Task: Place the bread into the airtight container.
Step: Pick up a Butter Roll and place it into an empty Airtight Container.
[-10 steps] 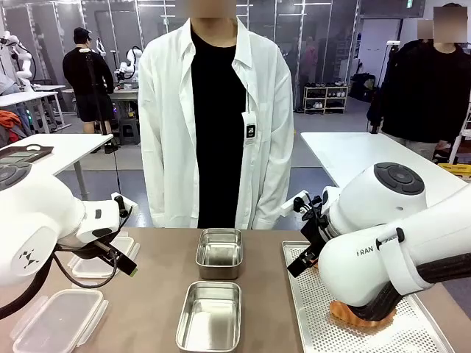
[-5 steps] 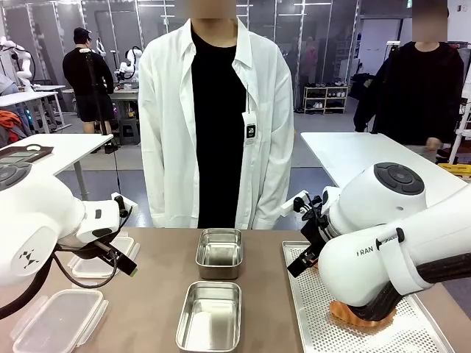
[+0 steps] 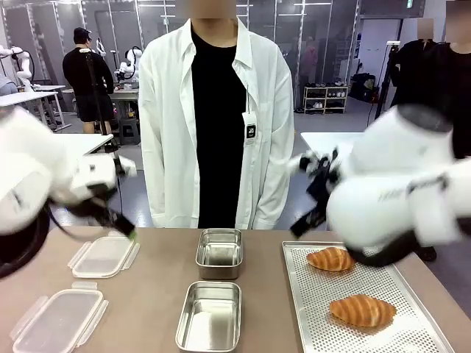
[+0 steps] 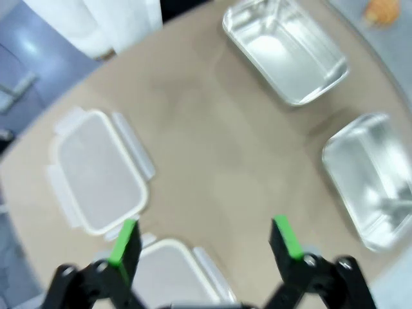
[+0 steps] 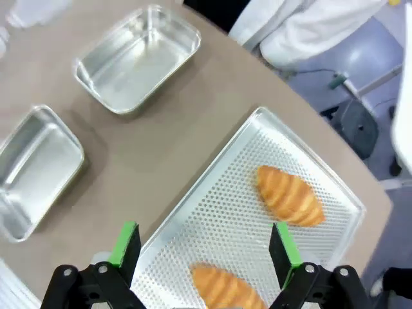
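Observation:
Two golden bread rolls lie on the perforated tray (image 3: 383, 283) at the right, one at the far side (image 3: 331, 258) and one nearer (image 3: 362, 309). Two empty steel containers stand mid-table, a far one (image 3: 219, 252) and a near one (image 3: 210, 315). My right gripper (image 5: 203, 244) hangs open high above the tray (image 5: 238, 193), with one roll (image 5: 290, 195) ahead of it and the other roll (image 5: 222, 286) just under it. My left gripper (image 4: 204, 239) is open and empty, high over the lids' side of the table.
Two clear plastic lids lie at the table's left, a far one (image 3: 104, 255) and a near one (image 3: 55, 321). A person in a white coat (image 3: 213, 118) stands at the far edge, hands down. Both arms (image 3: 397, 198) look blurred with motion.
Both arms have swung upward, away from the table. The right arm no longer covers the tray, so both rolls now show.

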Controlling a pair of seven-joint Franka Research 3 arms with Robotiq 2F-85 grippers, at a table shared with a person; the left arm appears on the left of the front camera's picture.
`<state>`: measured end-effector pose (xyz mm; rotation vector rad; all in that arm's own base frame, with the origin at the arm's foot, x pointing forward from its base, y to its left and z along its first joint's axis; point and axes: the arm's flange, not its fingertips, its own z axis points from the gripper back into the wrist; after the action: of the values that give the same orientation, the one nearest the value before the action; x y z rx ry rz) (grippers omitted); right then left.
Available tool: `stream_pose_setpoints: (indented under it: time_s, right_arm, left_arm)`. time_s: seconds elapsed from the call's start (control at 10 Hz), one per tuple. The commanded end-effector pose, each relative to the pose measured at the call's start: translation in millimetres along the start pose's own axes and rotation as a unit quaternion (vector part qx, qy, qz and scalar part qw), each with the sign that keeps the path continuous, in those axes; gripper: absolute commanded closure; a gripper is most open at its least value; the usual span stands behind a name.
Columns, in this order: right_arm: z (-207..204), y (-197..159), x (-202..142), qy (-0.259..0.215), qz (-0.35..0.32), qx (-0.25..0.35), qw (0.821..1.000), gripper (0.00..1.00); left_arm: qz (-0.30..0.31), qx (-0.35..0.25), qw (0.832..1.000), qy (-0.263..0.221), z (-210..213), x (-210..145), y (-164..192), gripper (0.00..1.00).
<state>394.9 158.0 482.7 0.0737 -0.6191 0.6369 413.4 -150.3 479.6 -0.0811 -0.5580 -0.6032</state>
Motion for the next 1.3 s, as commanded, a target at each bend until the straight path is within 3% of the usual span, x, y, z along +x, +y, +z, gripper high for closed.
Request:
stream_pose_setpoints:
  time_s: [0.0,0.2,0.4,0.6,0.8,0.9,1.0,1.2]
  right_arm:
    - [92.3,-34.3,19.6,0.005,0.007,0.031,0.999,0.0]
    - [174.9,-63.8,8.6,0.005,0.01,0.058,0.998,0.0]
    - [255.6,-91.0,-30.7,-0.022,0.012,0.071,0.997,0.0]
    - [302.6,-113.4,-66.1,-0.038,0.015,0.057,0.998,0.0]
    - [326.5,-125.3,-85.6,-0.047,-0.004,0.061,0.997,0.0]
    - [332.9,-129.8,-85.6,-0.093,-0.03,0.062,0.993,0.0]
    - [328.6,-123.0,-86.0,-0.05,-0.008,0.055,0.997,0.0]
    - [328.6,-123.0,-86.0,-0.05,-0.008,0.055,0.997,0.0]
  left_arm:
    - [0.016,-0.051,0.999,0.006,101.8,34.5,34.3,0.0]
    - [0.036,-0.101,0.994,-0.008,196.7,36.1,61.0,0.0]
    - [0.023,-0.128,0.991,-0.037,288.0,4.4,84.9,0.0]
    - [0.019,-0.129,0.989,-0.07,340.8,-32.6,111.3,0.0]
    - [0.048,-0.137,0.984,-0.1,359.8,-53.0,127.3,0.0]
    - [0.062,-0.143,0.981,-0.117,358.0,-61.1,134.9,0.0]
    - [0.044,-0.117,0.988,-0.092,366.2,-54.0,126.4,0.0]
    - [0.044,-0.117,0.988,-0.092,366.2,-54.0,126.4,0.0]
